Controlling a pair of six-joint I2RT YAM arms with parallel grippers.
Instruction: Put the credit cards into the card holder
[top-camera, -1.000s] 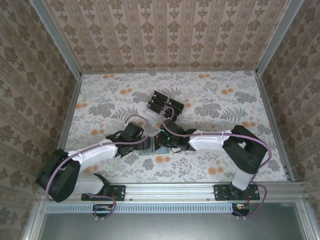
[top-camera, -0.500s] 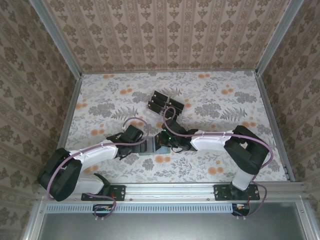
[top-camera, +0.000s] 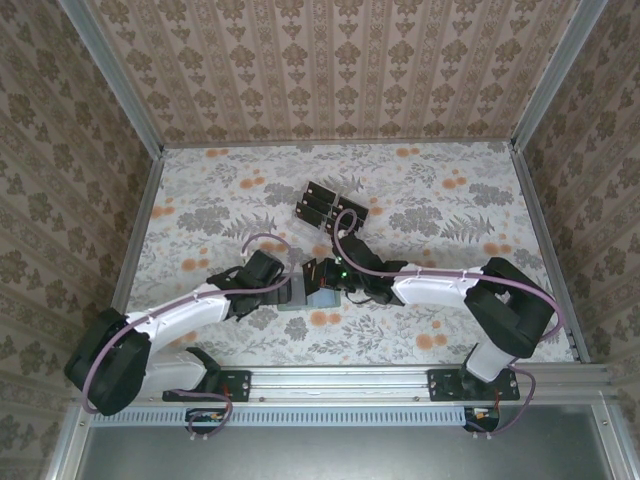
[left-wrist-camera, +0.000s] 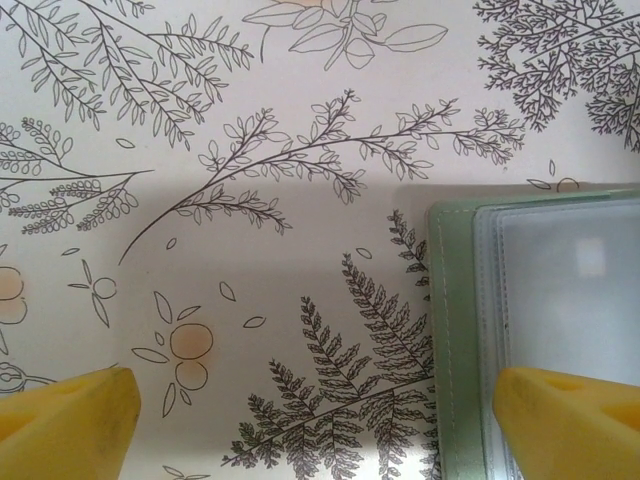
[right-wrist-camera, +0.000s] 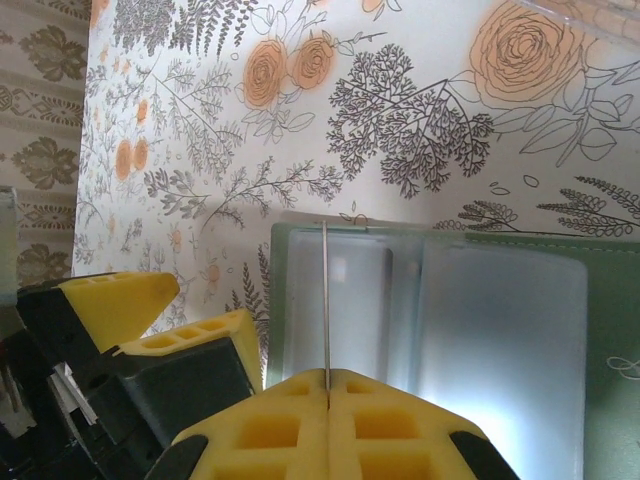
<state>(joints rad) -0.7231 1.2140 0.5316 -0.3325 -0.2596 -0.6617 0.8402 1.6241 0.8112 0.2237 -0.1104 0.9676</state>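
Overhead view: both arms are reaching to frame centre, above a flat sage-green wallet.

Left wrist view: the left pincer is gaping wide and holding nothing, straddling the wallet's edge at lower right.

Right wrist view: the right pincer is pinching a thin card, seen edge-on, over the wallet's clear sleeves.

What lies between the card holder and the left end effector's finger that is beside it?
Nothing: the left wrist view shows bare flowered tablecloth from that yellow finger to the card holder's green edge.
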